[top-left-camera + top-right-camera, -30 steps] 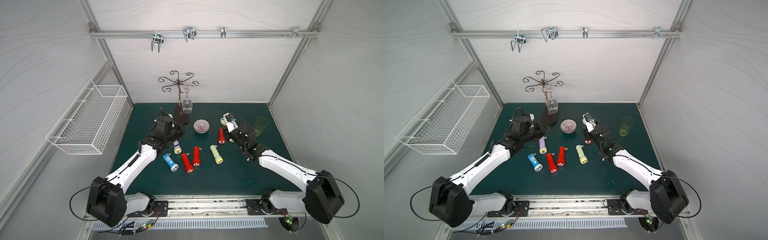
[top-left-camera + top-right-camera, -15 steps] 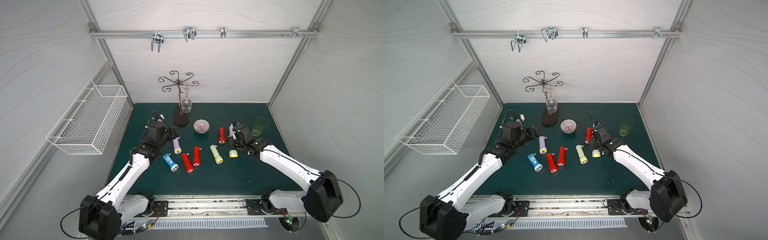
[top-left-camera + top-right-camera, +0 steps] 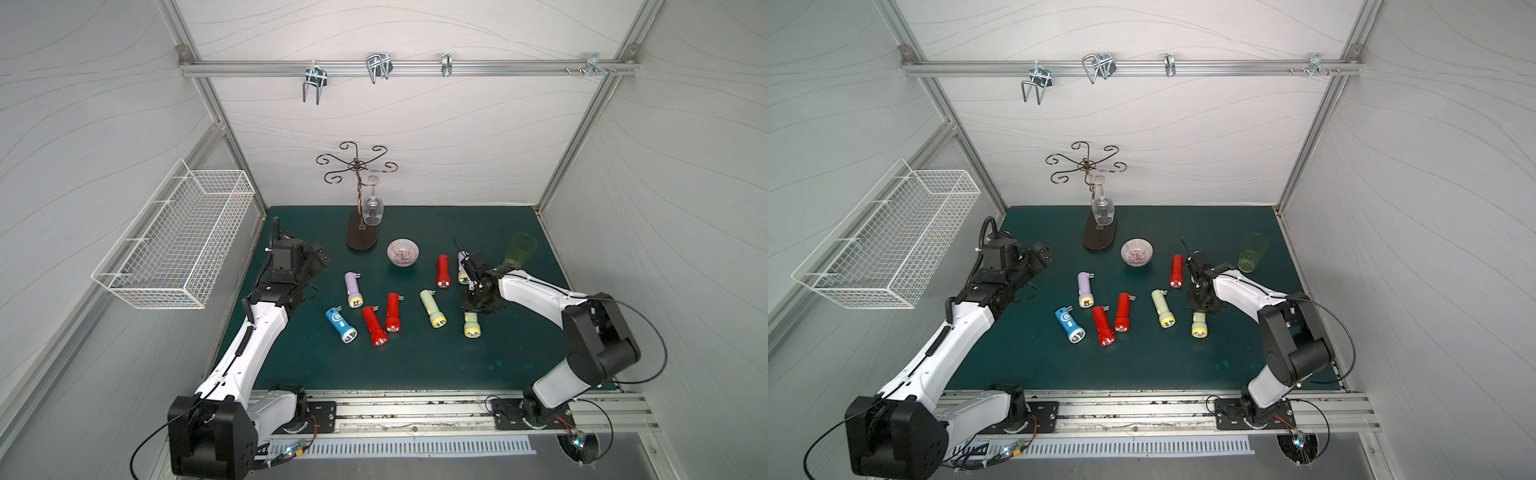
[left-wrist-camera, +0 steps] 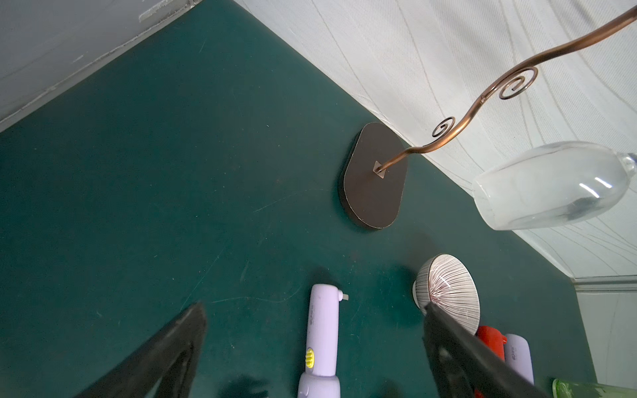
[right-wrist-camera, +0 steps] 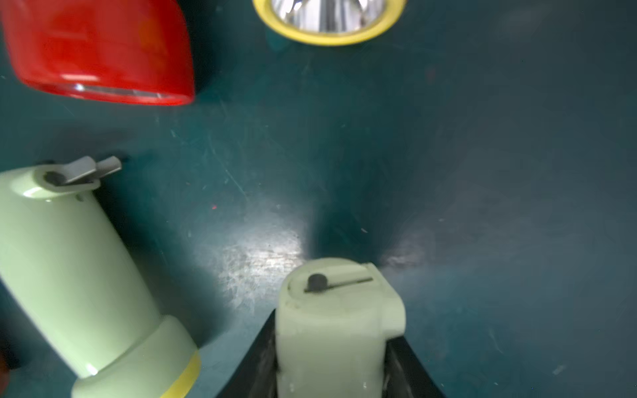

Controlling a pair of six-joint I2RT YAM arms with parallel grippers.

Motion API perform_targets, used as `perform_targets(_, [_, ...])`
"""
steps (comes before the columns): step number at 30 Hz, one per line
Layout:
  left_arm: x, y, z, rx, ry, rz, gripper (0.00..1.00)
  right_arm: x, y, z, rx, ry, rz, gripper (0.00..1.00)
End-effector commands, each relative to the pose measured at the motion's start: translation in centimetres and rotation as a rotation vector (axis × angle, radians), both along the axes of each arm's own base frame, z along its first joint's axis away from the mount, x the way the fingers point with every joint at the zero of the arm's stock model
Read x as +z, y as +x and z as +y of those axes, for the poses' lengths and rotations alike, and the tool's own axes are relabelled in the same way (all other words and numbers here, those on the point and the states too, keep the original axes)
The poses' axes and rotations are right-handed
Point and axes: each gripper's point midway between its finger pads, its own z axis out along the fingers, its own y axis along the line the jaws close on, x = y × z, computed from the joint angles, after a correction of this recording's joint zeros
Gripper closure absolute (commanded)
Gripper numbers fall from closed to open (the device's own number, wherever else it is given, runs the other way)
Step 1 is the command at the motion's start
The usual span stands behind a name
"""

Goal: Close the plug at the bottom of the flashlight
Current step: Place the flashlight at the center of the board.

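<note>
Overhead, in both top views, the right gripper (image 3: 476,306) clamps the rear end of the pale green flashlight (image 3: 472,326). The flashlight lies on the green mat (image 3: 415,365), lens toward the front rail. The left gripper (image 3: 319,258) hangs spread wide and empty, clear of the lilac flashlight (image 3: 353,289).

Left wrist view: both fingers (image 4: 172,344) stand far apart, with the lilac flashlight (image 4: 322,330) visible on the mat between them.

Right wrist view: the jaws flank the pale green flashlight (image 5: 337,330). Its plug (image 5: 331,282) lies folded flat in the end cap. A second green flashlight (image 5: 69,275) alongside has its prongs sticking out.
</note>
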Motion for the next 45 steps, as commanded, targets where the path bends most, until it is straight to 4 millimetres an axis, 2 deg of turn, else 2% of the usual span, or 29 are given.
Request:
perform_targets(1, [1.5,1.0,-0.3,-0.013,-0.009,-0.044,0.01,-0.4,0.1,0.3,-0.013,-0.005,0.04,1.0])
perform_targets(10, [1.3,1.8,-2.5,-0.105,-0.102,-0.063,0.03,-2.5,0.4,-1.0,-0.015,-0.098,0.066,1.0])
perform_targets(13, [1.5,1.9,-3.0,-0.132,-0.115,-0.07,0.03,-2.9,0.3,-1.1,-0.012,-0.11,0.071,0.97])
perform_targets(14, [1.5,1.9,-3.1,-0.138,-0.118,-0.071,0.03,-3.0,0.3,-1.1,-0.01,-0.108,0.072,0.94])
perform_targets(15, [1.4,1.9,-3.2,-0.141,-0.12,-0.069,0.03,-3.1,0.3,-1.1,-0.01,-0.107,0.075,0.85])
perform_targets(17, [1.4,2.0,-3.3,-0.146,-0.122,-0.069,0.03,-3.2,0.2,-1.0,-0.009,-0.106,0.076,0.59])
perform_targets(18, [1.4,1.9,-3.3,-0.148,-0.122,-0.068,0.03,-3.1,0.2,-1.0,-0.009,-0.105,0.074,0.49])
perform_targets(19, [1.4,2.0,-3.4,-0.149,-0.124,-0.069,0.03,-3.0,0.2,-1.1,-0.009,-0.106,0.071,0.44])
perform_targets(24, [1.2,2.0,-3.5,-0.153,-0.128,-0.065,0.03,-2.0,0.4,-1.6,-0.007,-0.124,0.041,0.3])
perform_targets(31, [1.3,2.0,-3.6,-0.16,-0.13,-0.067,0.03,0.7,0.8,-1.6,0.01,-0.114,-0.016,0.27])
perform_targets(34, [1.1,2.0,-3.8,-0.167,-0.141,-0.062,0.03,2.7,1.1,-1.3,0.045,-0.144,-0.07,0.27])
perform_targets(36, [0.9,2.1,-4.2,-0.177,-0.165,-0.051,0.0,4.1,1.2,-0.6,0.092,-0.165,-0.11,0.26])
perform_targets(39, [0.5,2.1,-5.1,-0.198,-0.21,-0.033,0.0,5.3,1.0,1.7,0.184,-0.143,-0.139,0.26])
perform_targets(45, [-0.2,1.4,-8.7,-0.287,-0.228,0.0,0.0,6.2,0.4,6.7,0.338,-0.052,-0.16,0.26])
